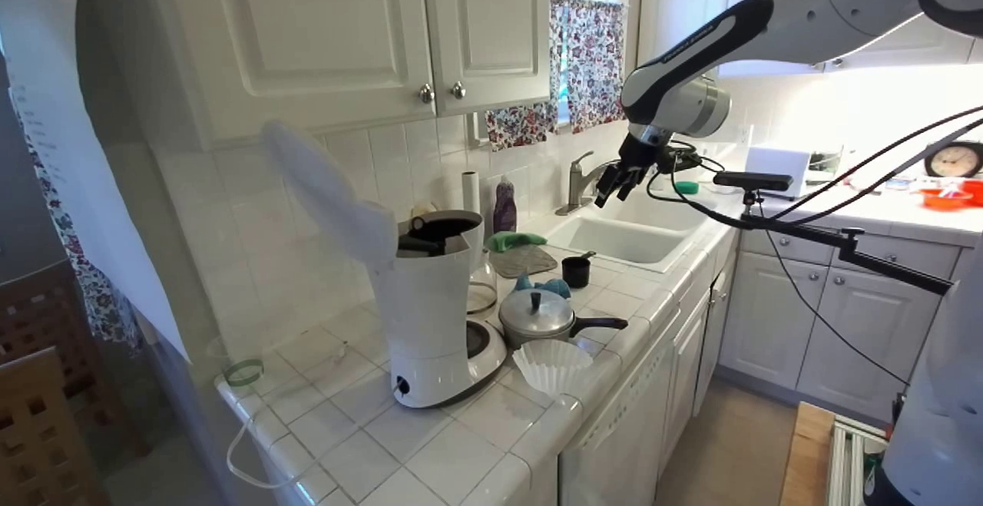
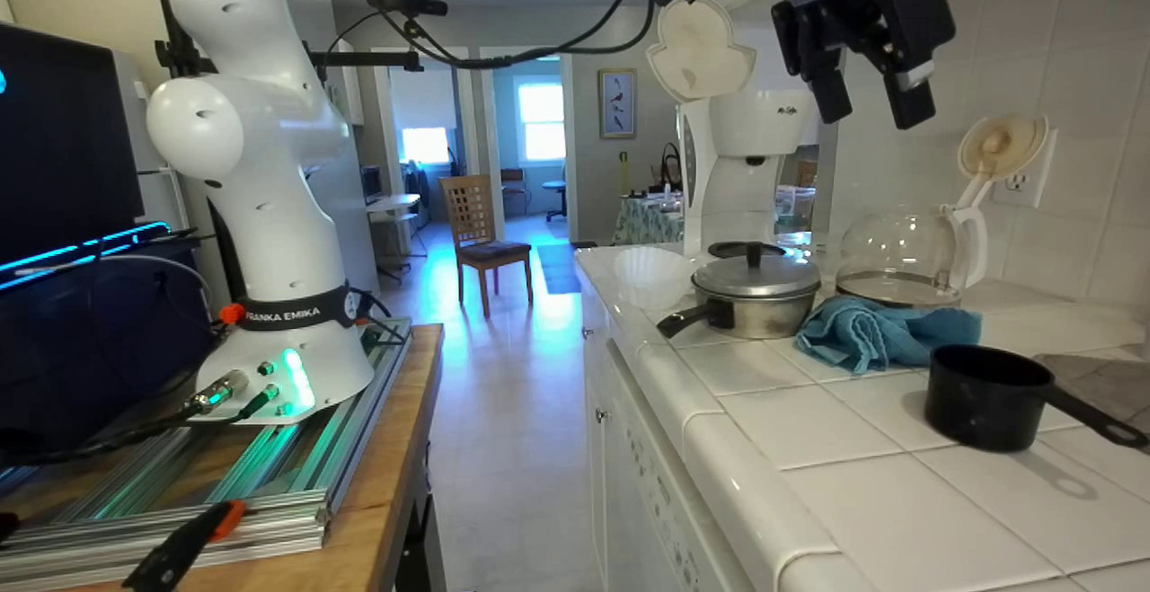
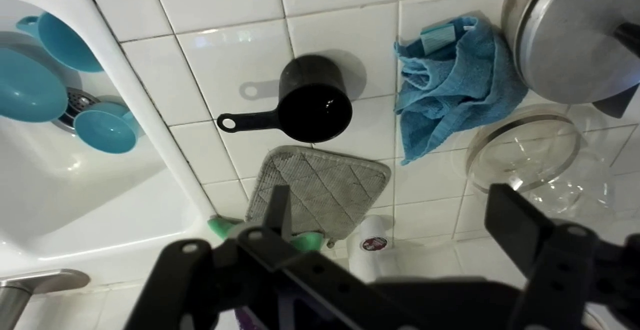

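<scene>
Two fingers (image 3: pixel 515 225) on the gripper (image 2: pixel 873 109), spread wide apart, with only air in between. Hangs high over the surface (image 2: pixel 943 511), not touching anything. Down below, a small black cup (image 3: pixel 315 99), standing upright on that surface, with one long flat handle (image 3: pixel 252 121) sticking out. Points with that handle to the sink (image 3: pixel 130 215), away from the blue cloth (image 3: pixel 460 89). In the wrist view, the gap from finger to finger and the long way of the cup, both side to side, almost the same way. Up past the fingers in that view, the cup, closer to the finger on its handle side. Just beside the cup, a gray pad (image 3: pixel 325 185); cannot tell about touching. Across from the handle, near the cup, the crumpled blue cloth. Farther from the cup on that same side, a covered silver pot (image 2: pixel 764 304) and a glass jug (image 2: pixel 903 251). Even farther from the cup, beyond the pot, a white coffee maker (image 1: pixel 430 314).
</scene>
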You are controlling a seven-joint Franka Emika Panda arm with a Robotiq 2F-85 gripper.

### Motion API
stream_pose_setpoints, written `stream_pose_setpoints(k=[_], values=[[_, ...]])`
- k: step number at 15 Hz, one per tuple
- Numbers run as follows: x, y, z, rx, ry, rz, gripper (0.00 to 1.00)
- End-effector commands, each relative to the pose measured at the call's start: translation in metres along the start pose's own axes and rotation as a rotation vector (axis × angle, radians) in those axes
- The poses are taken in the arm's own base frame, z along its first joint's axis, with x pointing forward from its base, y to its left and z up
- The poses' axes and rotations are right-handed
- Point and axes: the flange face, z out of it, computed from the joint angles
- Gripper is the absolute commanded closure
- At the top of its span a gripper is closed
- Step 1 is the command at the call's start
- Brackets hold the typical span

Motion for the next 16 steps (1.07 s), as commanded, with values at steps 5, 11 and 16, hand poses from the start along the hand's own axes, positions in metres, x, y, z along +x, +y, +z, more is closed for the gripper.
stream_pose_setpoints(k=[5,11,16], values=[[0.029,0.033,0.036,-0.027,-0.117,-0.015,0.00],[0.031,0.030,0.078,0.037,-0.165,-0.004,0.00],[0.034,0.028,0.099,0.076,-0.154,-0.008,0.00]])
